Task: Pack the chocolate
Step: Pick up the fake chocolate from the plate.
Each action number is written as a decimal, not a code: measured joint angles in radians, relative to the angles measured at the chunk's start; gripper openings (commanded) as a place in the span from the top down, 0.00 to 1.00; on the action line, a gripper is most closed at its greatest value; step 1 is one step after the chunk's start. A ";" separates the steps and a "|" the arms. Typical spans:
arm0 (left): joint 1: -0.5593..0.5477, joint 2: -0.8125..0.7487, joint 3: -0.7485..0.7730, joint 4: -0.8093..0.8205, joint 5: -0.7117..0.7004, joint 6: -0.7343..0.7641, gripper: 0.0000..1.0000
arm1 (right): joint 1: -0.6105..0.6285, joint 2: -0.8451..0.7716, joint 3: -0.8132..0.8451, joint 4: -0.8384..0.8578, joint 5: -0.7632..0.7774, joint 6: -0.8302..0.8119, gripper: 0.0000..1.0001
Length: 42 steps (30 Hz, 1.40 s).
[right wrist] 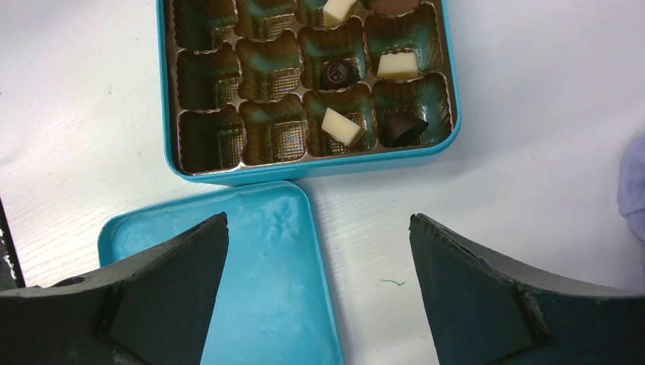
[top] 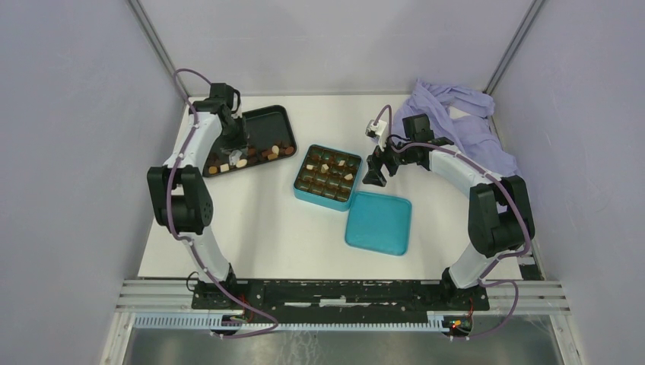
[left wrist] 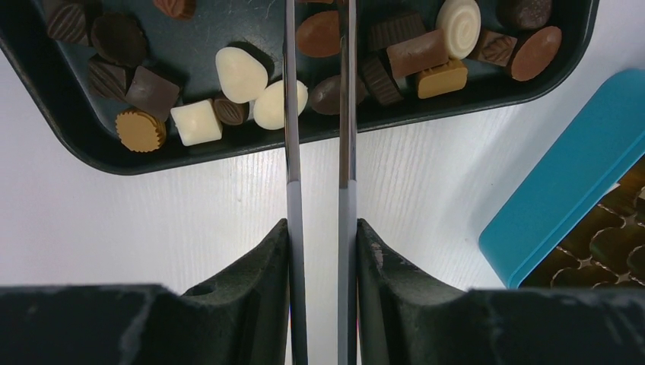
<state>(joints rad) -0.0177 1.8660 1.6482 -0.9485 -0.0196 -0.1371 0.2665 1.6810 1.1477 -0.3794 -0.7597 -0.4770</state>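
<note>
Left wrist view: left gripper (left wrist: 317,46) jaws are standing almost together over the chocolate (left wrist: 239,72) in the black tray (left wrist: 53,106); grasp cannot be told. Right gripper (right wrist: 319,220) is hovering, jaws released, beside the teal box (right wrist: 319,172).

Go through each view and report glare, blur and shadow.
Top external: soft even light, faint shadows, chocolates too small to resolve. Left wrist: chocolates crisp, dull sheen on the dark tray, left claw base slightly soft near the lens. Right wrist: pale glare patches on the teal lid, glossy reflections in the box insert, right claw dark, edges slightly blurred.
</note>
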 measured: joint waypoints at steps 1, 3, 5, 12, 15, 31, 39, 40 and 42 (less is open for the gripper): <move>0.000 -0.006 -0.004 0.006 0.003 0.000 0.98 | 0.000 0.000 0.000 0.000 0.000 0.000 0.05; 0.000 -0.020 -0.014 0.019 0.012 -0.001 0.98 | 0.000 0.000 0.000 0.000 0.000 0.000 0.05; 0.000 -0.035 -0.024 0.028 0.027 -0.001 0.98 | 0.000 0.000 0.000 0.000 -0.001 0.000 0.05; 0.000 -0.092 -0.077 0.063 0.066 -0.002 0.98 | 0.000 0.001 0.002 -0.003 -0.008 0.000 0.05; 0.000 -0.113 -0.092 0.069 0.082 -0.002 0.98 | 0.000 0.021 0.045 -0.021 -0.018 -0.003 0.05; 0.000 -0.264 -0.172 0.092 0.160 -0.026 0.98 | 0.055 0.305 0.409 -0.081 0.117 -0.087 0.17; 0.000 -0.292 -0.194 0.097 0.206 -0.031 0.98 | 0.124 0.408 0.485 -0.117 0.214 -0.110 0.27; 0.000 -0.296 -0.199 0.097 0.210 -0.032 0.98 | 0.127 0.413 0.490 -0.120 0.223 -0.113 0.28; 0.000 -0.304 -0.208 0.098 0.217 -0.033 0.98 | 0.128 0.419 0.496 -0.124 0.243 -0.117 0.29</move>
<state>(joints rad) -0.0177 1.5616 1.4399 -0.8501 0.1974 -0.1699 0.3943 2.1002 1.6440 -0.5037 -0.5163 -0.5938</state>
